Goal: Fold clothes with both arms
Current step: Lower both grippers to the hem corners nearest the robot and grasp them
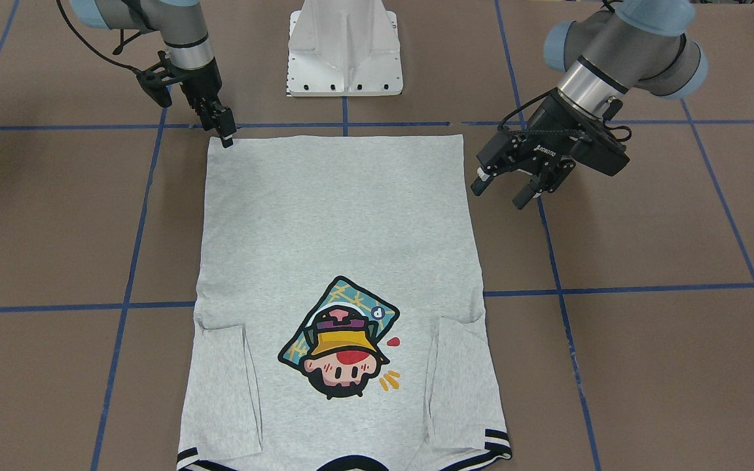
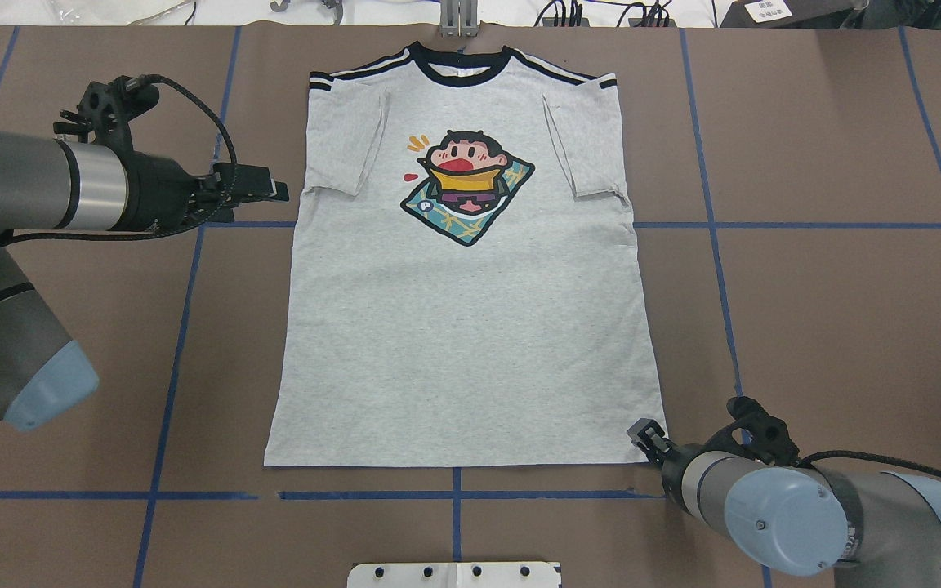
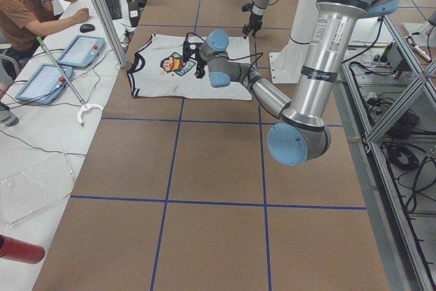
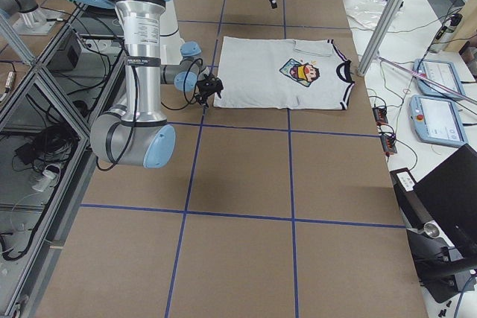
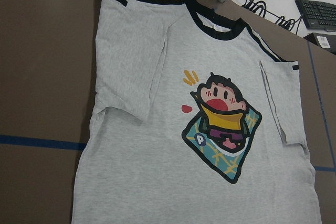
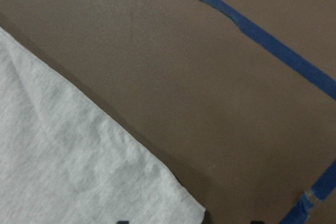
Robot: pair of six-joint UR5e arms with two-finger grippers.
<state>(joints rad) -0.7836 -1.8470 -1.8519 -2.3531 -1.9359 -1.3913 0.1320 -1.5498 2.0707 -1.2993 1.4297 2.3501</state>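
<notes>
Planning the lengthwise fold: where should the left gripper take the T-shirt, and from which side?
Probably the free hem corner of the T-shirt, approached low from its outer side. The shirt lies flat, so only edges can be pinched, and the right gripper is at the other hem corner; the left gripper hangs nearby.

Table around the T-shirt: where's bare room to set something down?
In the overhead view, wide bare table lies right of the T-shirt. Crowded: the left gripper beside the sleeve, the right gripper at the hem corner.
</notes>
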